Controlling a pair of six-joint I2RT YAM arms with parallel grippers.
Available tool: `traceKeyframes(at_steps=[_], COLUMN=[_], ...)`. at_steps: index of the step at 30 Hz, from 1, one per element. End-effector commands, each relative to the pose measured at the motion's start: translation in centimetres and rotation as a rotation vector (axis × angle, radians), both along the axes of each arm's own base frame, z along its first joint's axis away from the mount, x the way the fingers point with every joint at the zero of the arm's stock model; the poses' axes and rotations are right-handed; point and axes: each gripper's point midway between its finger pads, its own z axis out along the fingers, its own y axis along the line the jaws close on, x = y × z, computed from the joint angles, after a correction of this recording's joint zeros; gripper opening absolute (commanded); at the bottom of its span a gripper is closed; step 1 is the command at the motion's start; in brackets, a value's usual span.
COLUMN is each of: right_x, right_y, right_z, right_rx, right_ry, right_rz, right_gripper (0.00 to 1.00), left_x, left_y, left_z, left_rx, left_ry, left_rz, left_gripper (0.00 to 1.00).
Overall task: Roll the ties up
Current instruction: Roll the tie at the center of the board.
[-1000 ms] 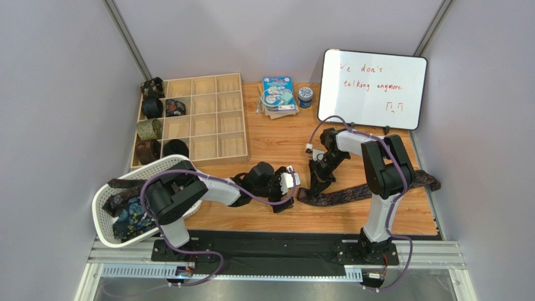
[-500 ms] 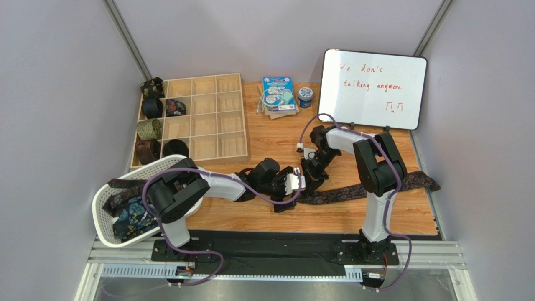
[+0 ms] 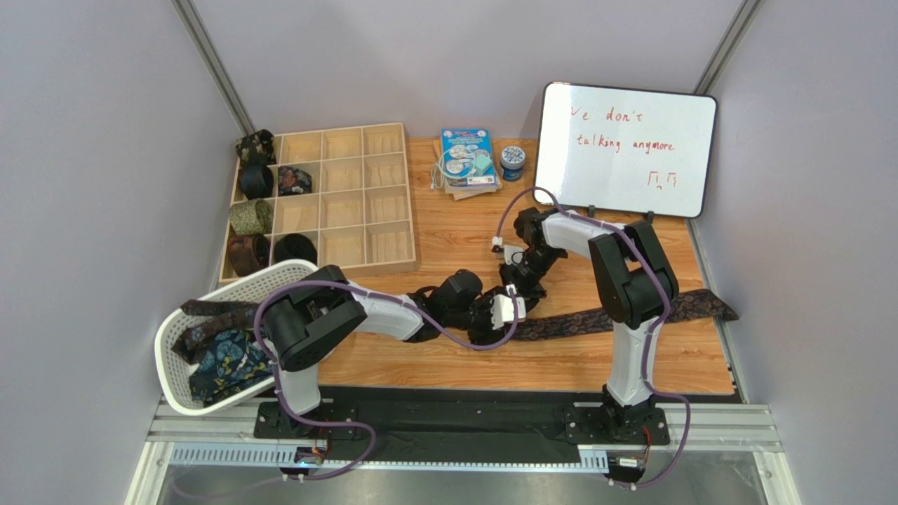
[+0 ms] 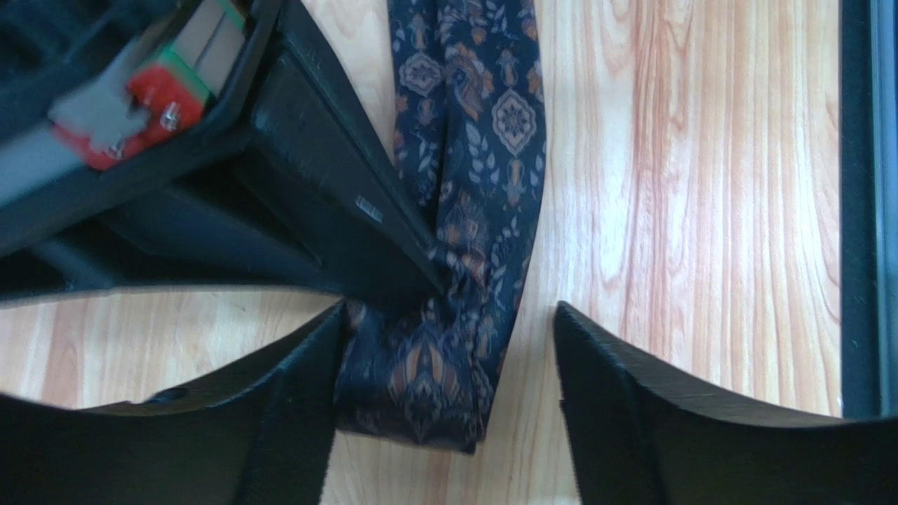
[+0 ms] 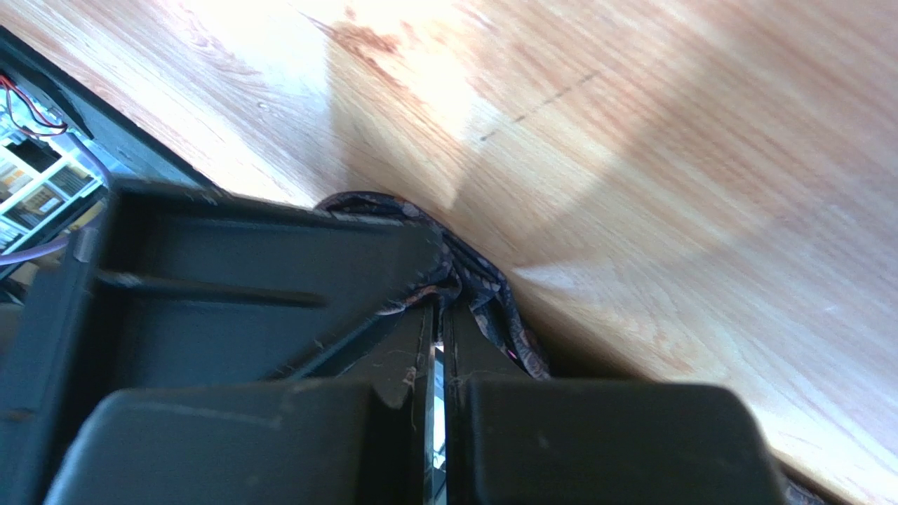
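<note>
Red "talking anymore" on whiteboard [image 3: 627,150] beyond the tie [image 4: 474,158].

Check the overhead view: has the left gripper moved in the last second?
Yes. The left gripper has shifted right, farther from the white basket, up to the tie that the right gripper pinches.
</note>
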Motion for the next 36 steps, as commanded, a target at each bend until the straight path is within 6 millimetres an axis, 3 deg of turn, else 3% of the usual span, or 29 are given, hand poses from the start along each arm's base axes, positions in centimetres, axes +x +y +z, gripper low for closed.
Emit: traceKeyframes(at_steps=[1, 2, 5, 9, 13, 17, 19, 23, 27, 31, 36], right_x=[2.0, 2.0, 2.1, 1.8, 1.7, 2.6, 2.5, 2.6, 3.6, 3.2, 2.5], right_y=[0.8, 0.9, 1.4, 1.4, 1.0, 0.5, -0.1, -1.0, -1.3, -1.6, -1.6], right_z=[0.3, 0.9, 2.0, 2.4, 1.5, -0.1, -1.1, -3.1, -3.9, -4.4, -4.8], right_rx=[0.019, 0.026, 0.050, 0.055, 0.021, -0.029, -0.067, -0.128, -0.169, -0.185, -0.178], right_ry=[-0.080, -0.081, -0.081, -0.062, -0.050, -0.075, -0.064, -0.071, -0.090, -0.069, -0.050], right_rz=[0.015, 0.011, 0.001, -0.004, -0.003, 0.006, 0.013, 0.020, -0.002, -0.004, 0.005], right_gripper=[0.00, 0.00, 0.00, 0.00, 0.00, 0.00, 0.00, 0.00, 0.00, 0.00, 0.00], left_x=[1.3, 1.2, 0.8, 0.5, 0.6, 0.6, 0.8, 1.1, 0.7, 1.6, 1.9], left_y=[2.2, 2.9, 4.7, 6.1, 6.3, 6.2, 6.2, 6.4, 6.5, 5.6, 4.2], left_z=[-2.7, -2.8, -3.2, -3.6, -3.7, -3.8, -3.6, -2.9, -1.6, 0.4, 1.4], left_rx=[0.136, 0.161, 0.200, 0.241, 0.248, 0.249, 0.243, 0.185, 0.074, -0.060, -0.148], left_ry=[-0.069, -0.073, -0.075, -0.043, -0.046, -0.043, -0.038, 0.027, 0.051, 0.010, -0.017], left_rz=[0.078, 0.082, 0.108, 0.158, 0.167, 0.166, 0.174, 0.191, 0.155, 0.136, 0.091], left_gripper=[0.63, 0.54, 0.43, 0.38, 0.37, 0.44, 0.56, 0.69, 0.72, 0.71, 0.72])
